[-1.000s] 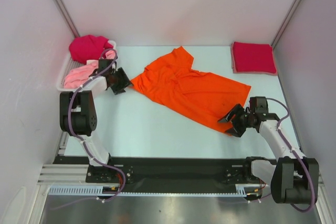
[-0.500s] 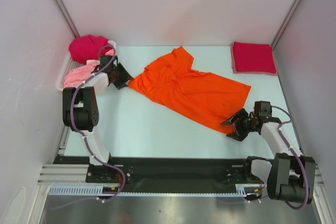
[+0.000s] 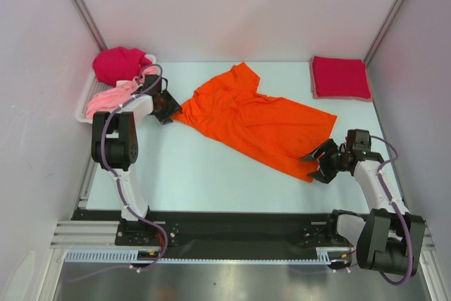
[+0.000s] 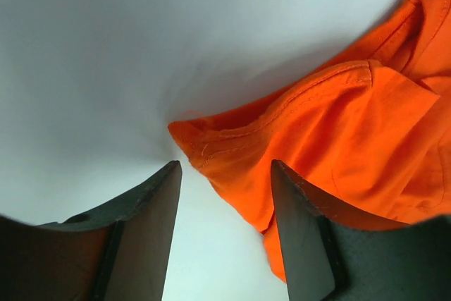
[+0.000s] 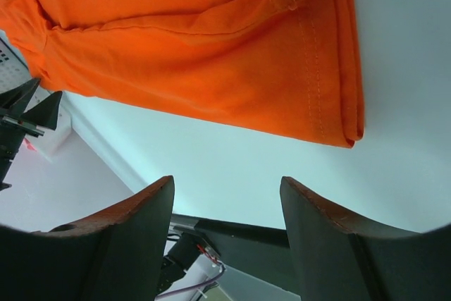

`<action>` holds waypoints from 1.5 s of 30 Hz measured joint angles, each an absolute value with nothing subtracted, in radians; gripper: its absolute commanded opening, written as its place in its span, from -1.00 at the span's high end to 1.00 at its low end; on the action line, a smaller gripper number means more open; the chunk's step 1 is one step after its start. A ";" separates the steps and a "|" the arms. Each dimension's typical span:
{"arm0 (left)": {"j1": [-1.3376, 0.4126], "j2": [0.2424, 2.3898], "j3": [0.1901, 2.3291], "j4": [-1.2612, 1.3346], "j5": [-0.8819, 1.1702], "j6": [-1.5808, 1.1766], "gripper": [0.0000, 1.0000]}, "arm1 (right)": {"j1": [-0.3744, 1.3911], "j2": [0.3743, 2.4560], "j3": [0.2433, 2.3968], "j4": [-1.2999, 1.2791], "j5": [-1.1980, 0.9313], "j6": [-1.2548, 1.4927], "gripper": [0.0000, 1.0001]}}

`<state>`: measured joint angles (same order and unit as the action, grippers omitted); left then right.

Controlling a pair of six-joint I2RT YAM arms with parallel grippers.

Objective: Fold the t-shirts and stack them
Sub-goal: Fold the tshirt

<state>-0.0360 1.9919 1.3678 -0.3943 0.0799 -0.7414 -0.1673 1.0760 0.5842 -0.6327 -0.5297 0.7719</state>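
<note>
An orange t-shirt (image 3: 255, 120) lies spread and slightly rumpled across the middle of the table. My left gripper (image 3: 168, 107) is open at the shirt's left corner; in the left wrist view the orange hem (image 4: 211, 147) lies between the fingers (image 4: 151, 209). My right gripper (image 3: 315, 163) is open at the shirt's near right corner; in the right wrist view the folded orange edge (image 5: 338, 114) lies just beyond the fingers (image 5: 320, 237). A folded dark red t-shirt (image 3: 341, 77) lies at the back right.
A white basket (image 3: 86, 100) at the back left holds a crimson shirt (image 3: 120, 63) and a pink shirt (image 3: 107, 98). Side walls stand close on both sides. A black rail (image 3: 239, 225) runs along the near edge.
My left gripper has moved down at the shirt's left corner. My right gripper has shifted slightly right and up beside the near right corner. The shirt has barely moved.
</note>
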 measured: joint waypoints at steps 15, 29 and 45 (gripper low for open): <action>-0.039 2.047 1.452 -0.430 0.041 -0.696 0.48 | -0.268 1.072 0.601 -0.804 -0.451 0.713 -0.28; -0.042 2.047 1.433 -0.385 0.064 -0.600 0.65 | -0.271 1.187 0.558 -0.725 -0.426 0.686 -0.26; -0.041 2.047 1.432 -0.374 0.087 -0.574 0.73 | -0.264 1.296 0.554 -0.616 -0.422 0.671 -0.12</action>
<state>-0.0406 2.0472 1.4322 -0.3740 0.0868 -0.5743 -0.2638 1.2964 0.5537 -0.6163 -0.4225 0.6712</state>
